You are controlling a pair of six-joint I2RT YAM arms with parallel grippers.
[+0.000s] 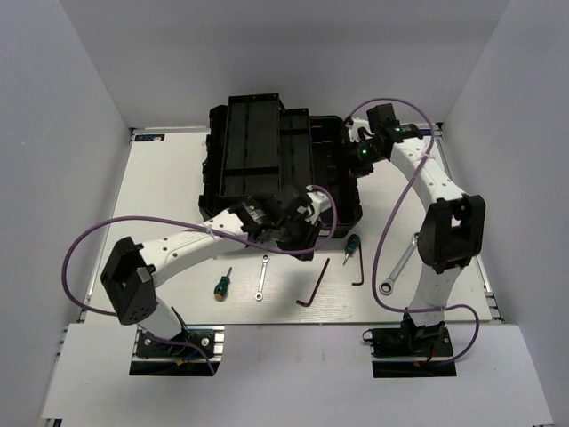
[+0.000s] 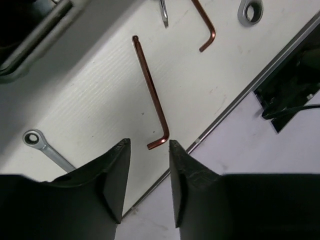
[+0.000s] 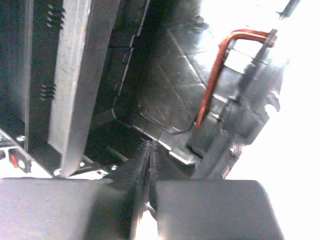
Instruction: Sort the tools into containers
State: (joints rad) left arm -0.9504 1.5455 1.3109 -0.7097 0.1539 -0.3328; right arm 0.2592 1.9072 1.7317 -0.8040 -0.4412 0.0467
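Black container (image 1: 253, 147): far centre of the white tabletop (image 1: 169, 178).
Left gripper (image 2: 149, 145): spread, above a coppery hex key (image 2: 152, 95) near the near edge.
Right gripper (image 3: 150, 150): pressed nearly together over the container; second hex key (image 3: 212, 85) inside.

counter (image 1: 169, 178): white, faint grain streaks close up
container (image 1: 258, 151): black, grey sheen inside
left screwdriver (image 1: 222, 285): green handle
right screwdriver (image 1: 351, 245): green handle
small wrench (image 1: 261, 277): silver
large wrench (image 1: 397, 265): silver
left hex key (image 1: 313, 286): dark from above, coppery brown close up
right hex key (image 1: 356, 269): dark from above, coppery close up
hex key in container (image 3: 212, 80): red-orange
cables (image 1: 89, 236): purple
arms (image 1: 187, 249): white links, black joints, small green lights
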